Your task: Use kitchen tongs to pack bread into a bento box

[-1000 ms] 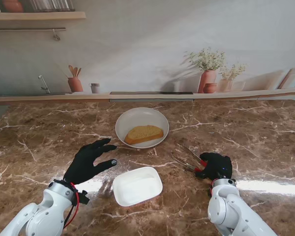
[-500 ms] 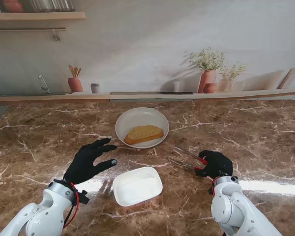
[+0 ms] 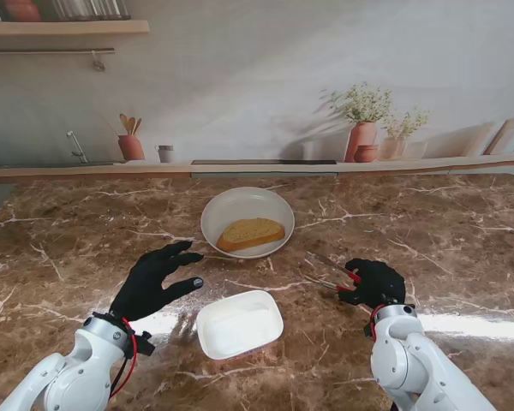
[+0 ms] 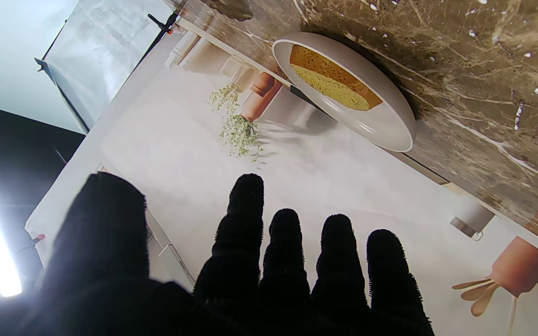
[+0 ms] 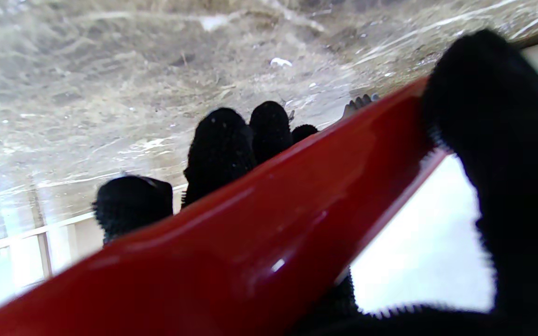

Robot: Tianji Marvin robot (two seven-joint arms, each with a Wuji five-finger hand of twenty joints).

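A slice of bread (image 3: 251,233) lies in a white round plate (image 3: 231,205) at the table's middle; the left wrist view shows the bread (image 4: 329,79) and plate (image 4: 385,130) too. The white bento box (image 3: 239,324) sits nearer to me, with nothing in it. My right hand (image 3: 374,283) is shut on the tongs (image 3: 328,271), whose metal arms point left toward the plate. The tongs' red handle (image 5: 259,242) fills the right wrist view, with my fingers wrapped around it. My left hand (image 3: 152,281) is held open above the table, left of the box.
A marble counter (image 3: 86,231) runs under everything. Along the back ledge stand a terracotta utensil pot (image 3: 131,145), a small cup (image 3: 165,153) and vases with flowers (image 3: 362,137). A shelf (image 3: 60,27) hangs at the upper left.
My right hand has shifted a little farther from me with the tongs, and the tongs' arms are about as far apart as before. The left hand, plate and box have not moved.
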